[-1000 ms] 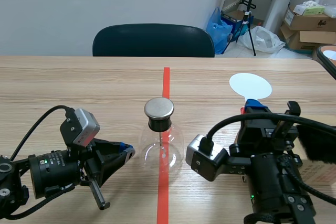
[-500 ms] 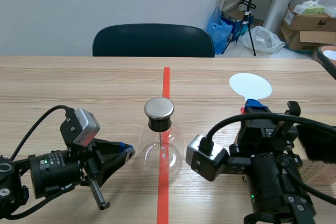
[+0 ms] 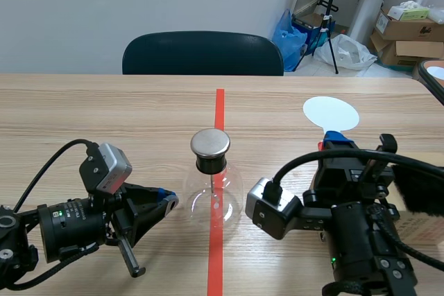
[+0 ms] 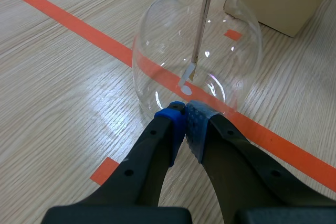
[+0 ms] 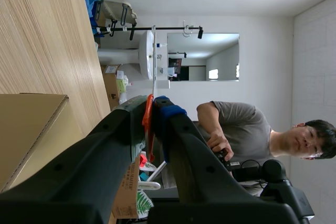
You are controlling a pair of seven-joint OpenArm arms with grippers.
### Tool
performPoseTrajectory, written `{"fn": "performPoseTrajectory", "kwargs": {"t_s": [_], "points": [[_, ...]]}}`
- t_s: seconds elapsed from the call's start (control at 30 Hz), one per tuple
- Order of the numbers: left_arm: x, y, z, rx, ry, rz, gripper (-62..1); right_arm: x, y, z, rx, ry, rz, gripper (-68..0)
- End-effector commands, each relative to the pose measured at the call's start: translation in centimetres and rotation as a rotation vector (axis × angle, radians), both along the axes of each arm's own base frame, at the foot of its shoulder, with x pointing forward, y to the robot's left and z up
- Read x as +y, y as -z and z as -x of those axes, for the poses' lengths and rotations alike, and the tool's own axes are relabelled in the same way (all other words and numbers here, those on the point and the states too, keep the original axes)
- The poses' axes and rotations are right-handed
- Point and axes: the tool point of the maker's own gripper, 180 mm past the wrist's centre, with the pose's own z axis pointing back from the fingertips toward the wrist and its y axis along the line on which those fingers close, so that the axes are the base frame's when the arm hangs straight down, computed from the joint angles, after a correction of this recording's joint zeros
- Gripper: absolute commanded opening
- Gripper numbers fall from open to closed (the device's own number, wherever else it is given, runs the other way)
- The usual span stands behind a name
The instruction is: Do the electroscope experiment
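Scene view: 1 flask (image 3: pixel 214 192) | L pincer (image 4: pixel 185 115) clenched, empty | R pincer (image 5: pixel 155 107) grips 1 disc wand (image 3: pixel 331 112)

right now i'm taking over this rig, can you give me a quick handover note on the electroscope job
Left gripper: shut on nothing, low on the table, tips touching or nearly touching the base of the electroscope flask.
Right gripper: shut on the orange-red handle of the white disc paddle, held roughly flat, right of the flask and apart from it.
Flask: upright on the red tape line, metal cap on its black stopper; foil strip inside stands out at a slant.
Done: paddle in hand.
Left: probably bring the disc to the metal cap and watch the foil.
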Motion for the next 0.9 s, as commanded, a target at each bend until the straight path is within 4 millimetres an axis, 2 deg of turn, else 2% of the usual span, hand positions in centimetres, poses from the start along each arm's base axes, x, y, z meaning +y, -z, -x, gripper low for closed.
{"fn": "performPoseTrajectory", "kwargs": {"t_s": [0.0,0.3,0.57,0.7,0.87], "points": [[-0.7,-1.1,-0.2,-0.022,0.009,0.037,-57.8,-0.4,-1.3,-0.6,-0.046,0.017,-0.008,-66.2],[-0.7,-1.1,-0.2,-0.022,0.009,0.037,-57.8,-1.7,-2.5,0.7,-0.056,0.017,0.0,-66.2],[-0.7,-1.1,-0.2,-0.021,0.009,0.035,-57.8,-2.3,-3.7,3.8,-0.133,-0.043,0.035,-66.2],[-0.5,-1.1,-0.3,-0.022,0.006,0.031,-57.8,-2.5,-2.5,5.2,-0.079,-0.091,0.073,-66.2],[-0.4,-1.1,-0.3,-0.022,0.006,0.029,-57.8,-4.3,-1.9,6.2,-0.043,-0.078,0.053,-66.2]]}}
